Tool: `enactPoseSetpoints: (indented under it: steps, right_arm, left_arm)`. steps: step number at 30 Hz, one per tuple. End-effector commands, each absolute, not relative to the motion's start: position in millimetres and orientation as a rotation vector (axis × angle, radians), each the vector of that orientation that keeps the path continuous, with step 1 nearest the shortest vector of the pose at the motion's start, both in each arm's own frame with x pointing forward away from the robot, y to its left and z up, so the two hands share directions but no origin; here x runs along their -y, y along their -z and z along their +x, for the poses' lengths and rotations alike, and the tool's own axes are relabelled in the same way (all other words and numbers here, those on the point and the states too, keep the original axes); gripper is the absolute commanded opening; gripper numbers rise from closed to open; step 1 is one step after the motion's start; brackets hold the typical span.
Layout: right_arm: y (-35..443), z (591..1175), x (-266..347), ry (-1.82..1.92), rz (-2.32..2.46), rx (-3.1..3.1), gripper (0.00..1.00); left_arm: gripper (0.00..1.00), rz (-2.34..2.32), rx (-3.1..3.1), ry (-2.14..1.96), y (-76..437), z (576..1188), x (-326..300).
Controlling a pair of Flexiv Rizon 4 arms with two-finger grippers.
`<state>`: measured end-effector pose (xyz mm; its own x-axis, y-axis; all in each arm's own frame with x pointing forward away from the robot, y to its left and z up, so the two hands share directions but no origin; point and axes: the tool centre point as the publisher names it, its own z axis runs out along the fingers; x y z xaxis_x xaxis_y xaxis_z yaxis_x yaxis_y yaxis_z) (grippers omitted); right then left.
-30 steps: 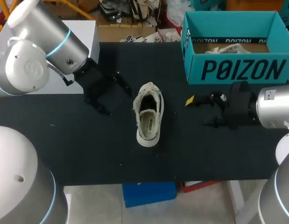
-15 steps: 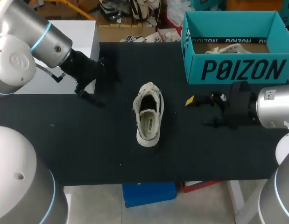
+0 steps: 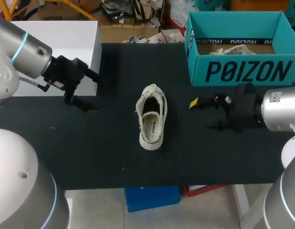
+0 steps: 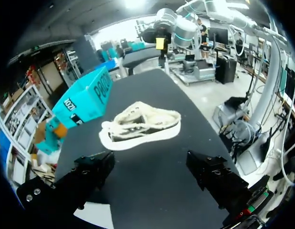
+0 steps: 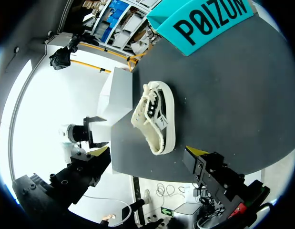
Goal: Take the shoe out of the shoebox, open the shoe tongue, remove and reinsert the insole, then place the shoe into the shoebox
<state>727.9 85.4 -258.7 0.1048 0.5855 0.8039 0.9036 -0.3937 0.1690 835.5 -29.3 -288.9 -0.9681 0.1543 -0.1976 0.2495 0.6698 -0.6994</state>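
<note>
The shoe [image 3: 152,117] is seen resting sole-down on the black table [image 3: 90,152] at the centre of the frame, outside the shoebox [image 3: 242,71], which is set at the upper right. The left gripper [image 3: 96,95] is held at the left, well apart from the shoe, fingers spread, nothing grasped. The right gripper [image 3: 203,114] is held at the right, also apart from the shoe, likewise spread and empty.
</note>
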Motion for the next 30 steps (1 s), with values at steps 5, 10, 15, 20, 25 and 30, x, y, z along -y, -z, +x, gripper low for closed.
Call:
enactPoseSetpoints:
  steps: [5,10,15,20,25,30]
  right_arm:
    - [259.0,728.2,-85.7,1.193,-2.023,1.456,1.0]
    - [259.0,728.2,-85.7,1.193,-2.023,1.456,1.0]
    - [247.0,737.0,-66.5,1.025,-2.103,1.598,1.0]
    - [241.9,756.7,-70.1,0.802,-2.155,1.801,1.0]
    - [243.2,775.5,-84.9,0.577,-2.178,2.011,1.0]
    - [248.8,792.0,-100.6,0.185,-2.146,2.326,1.0]
  left_arm:
    - [1.0,-0.463,-2.784,1.198,286.5,822.5,14.9]
    - [1.0,-0.463,-2.784,1.198,286.5,822.5,14.9]
    - [1.0,-0.463,-2.784,1.198,286.5,822.5,14.9]
    - [1.0,-0.463,-2.784,1.198,286.5,822.5,14.9]
    - [1.0,-0.463,-2.784,1.198,286.5,822.5,14.9]
    - [1.0,-0.463,-2.784,1.198,286.5,822.5,14.9]
